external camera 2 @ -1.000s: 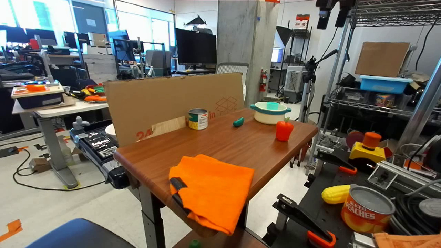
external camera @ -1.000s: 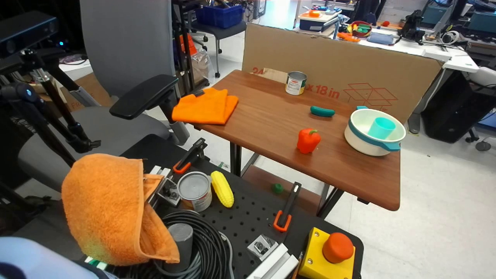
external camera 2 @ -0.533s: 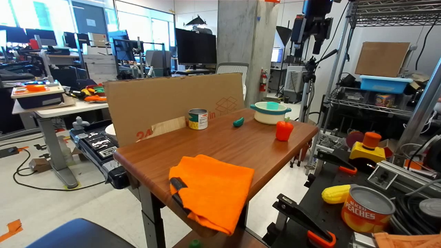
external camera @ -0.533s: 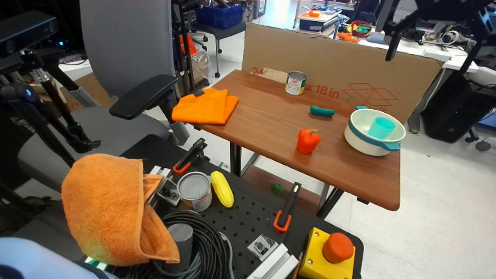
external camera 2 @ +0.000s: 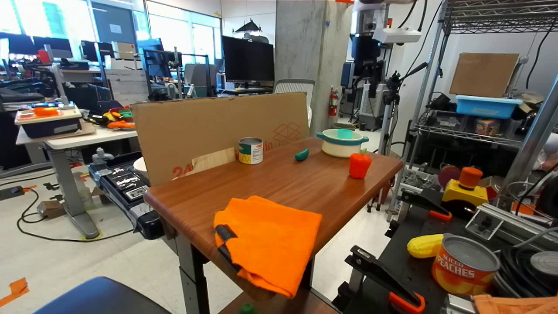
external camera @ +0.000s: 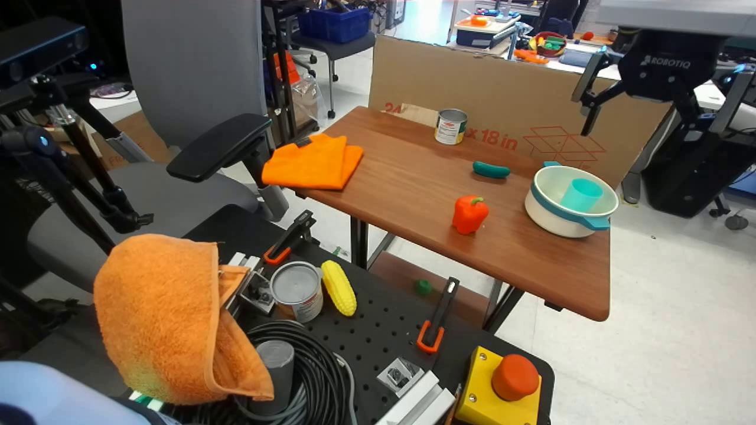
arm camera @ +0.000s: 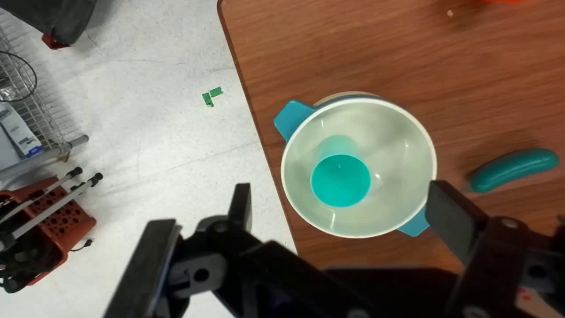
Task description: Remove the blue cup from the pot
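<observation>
1. One small turquoise-blue plastic cup (arm camera: 340, 181) sits inside a wide, shallow, round whitish pot (arm camera: 397, 141), its round end showing in the wrist view.
2. The pot, which has two teal-blue handles (arm camera: 293, 119) on opposite sides, stands on a brown wood-grain table (external camera: 407, 171), near its edge. In an exterior view only the upper part of the cup shows above the rim.
3. The black Robotiq gripper (arm camera: 339, 192) hangs higher than the pot and well apart from it in both exterior views. Its fingers (arm camera: 241, 203) are released and spread wide.
4. In the wrist view the cup appears between the fingers, and one finger covers a little of the pot's rim.
5. A glossy orange-red bell pepper (external camera: 470, 216) with a green stem and a smooth, elongated teal object (external camera: 491, 170) rest on the table near the pot.
6. A grey metal can (external camera: 450, 127) with a paper label stands upright near a long tan cardboard sheet (external camera: 490, 77).
7. A bright orange folded cloth (external camera 2: 270, 244) lies at the table's end away from the pot, partly over the edge.
8. On a black perforated board (external camera: 384, 327) are a yellow corn cob (external camera: 339, 289), a can (external camera 2: 464, 268) marked "Sliced Peaches" and a yellow box (external camera: 481, 381) topped by an orange-red button (external camera: 515, 376).
</observation>
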You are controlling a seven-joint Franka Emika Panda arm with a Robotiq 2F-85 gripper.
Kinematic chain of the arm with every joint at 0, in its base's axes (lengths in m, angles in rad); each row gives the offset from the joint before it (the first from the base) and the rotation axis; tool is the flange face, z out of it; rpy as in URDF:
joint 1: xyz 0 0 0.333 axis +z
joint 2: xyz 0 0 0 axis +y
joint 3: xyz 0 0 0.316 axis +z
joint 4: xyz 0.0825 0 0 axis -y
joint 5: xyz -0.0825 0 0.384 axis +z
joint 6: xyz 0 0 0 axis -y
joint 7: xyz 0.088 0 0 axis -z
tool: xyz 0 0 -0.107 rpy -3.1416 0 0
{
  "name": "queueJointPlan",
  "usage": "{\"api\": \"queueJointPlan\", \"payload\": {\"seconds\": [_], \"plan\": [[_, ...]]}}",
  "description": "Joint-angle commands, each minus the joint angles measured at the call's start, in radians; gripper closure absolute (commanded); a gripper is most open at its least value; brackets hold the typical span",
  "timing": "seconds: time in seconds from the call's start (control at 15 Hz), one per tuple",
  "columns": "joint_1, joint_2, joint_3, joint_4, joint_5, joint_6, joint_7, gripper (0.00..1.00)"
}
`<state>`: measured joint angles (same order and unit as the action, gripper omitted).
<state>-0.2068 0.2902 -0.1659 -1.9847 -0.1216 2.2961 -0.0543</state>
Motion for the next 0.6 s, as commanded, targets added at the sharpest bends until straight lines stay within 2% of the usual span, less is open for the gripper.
{"api": "queueJointPlan", "payload": {"seconds": [0.0,0.53], "plan": [[-0.015,0.147,0.003,0.164,0.024,-0.069,-0.056,0.0],[-0.02,0.337,0.017,0.359,0.006,-0.217,-0.109,0.0]]}}
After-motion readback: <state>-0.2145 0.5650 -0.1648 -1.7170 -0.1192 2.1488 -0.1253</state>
